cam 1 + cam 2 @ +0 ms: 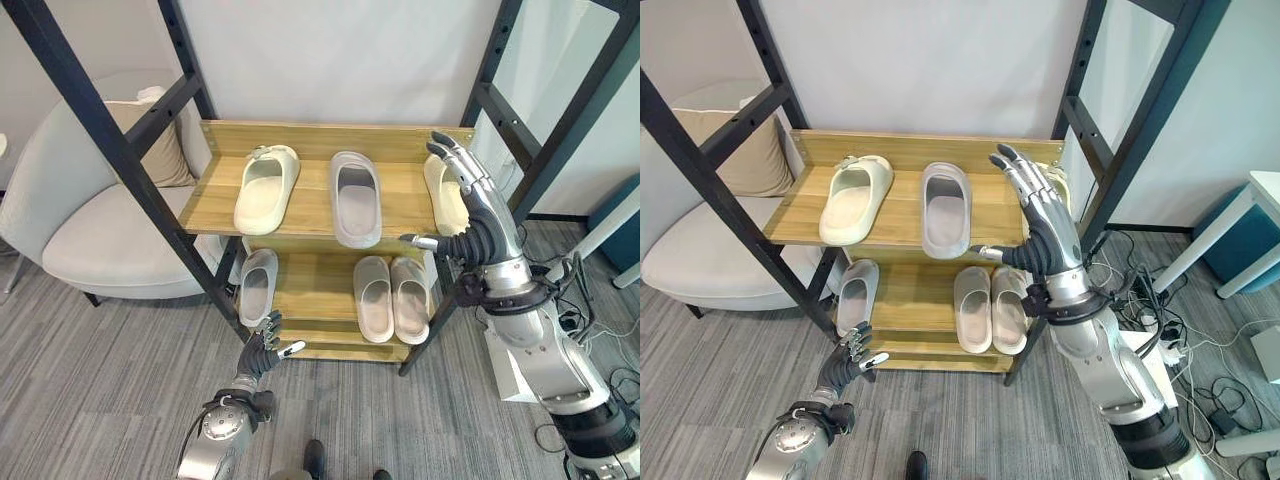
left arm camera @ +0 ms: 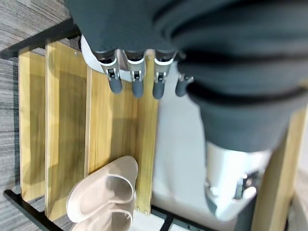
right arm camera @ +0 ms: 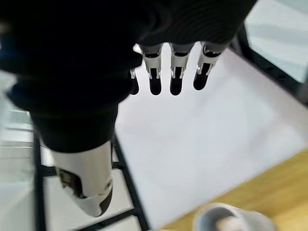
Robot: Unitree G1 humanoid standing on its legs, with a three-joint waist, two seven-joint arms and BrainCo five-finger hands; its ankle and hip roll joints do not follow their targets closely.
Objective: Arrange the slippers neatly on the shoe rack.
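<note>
Left eye view, our right hand (image 1: 478, 215) raised with fingers spread before a cream slipper (image 1: 441, 195) on the shoe rack (image 1: 300, 205), our left hand (image 1: 262, 352) low, fingers relaxed, empty.

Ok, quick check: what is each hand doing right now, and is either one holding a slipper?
Left hand: open, holding nothing, low before the wooden shoe rack.
Right hand: open, fingers straight, holding nothing, raised by the cream slipper.

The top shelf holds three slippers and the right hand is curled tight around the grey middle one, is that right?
Not quite. The right hand is open, fingers straight, raised beside the cream slipper at the top shelf's right end. It holds nothing; the grey slipper lies untouched, as the left eye view shows.
</note>
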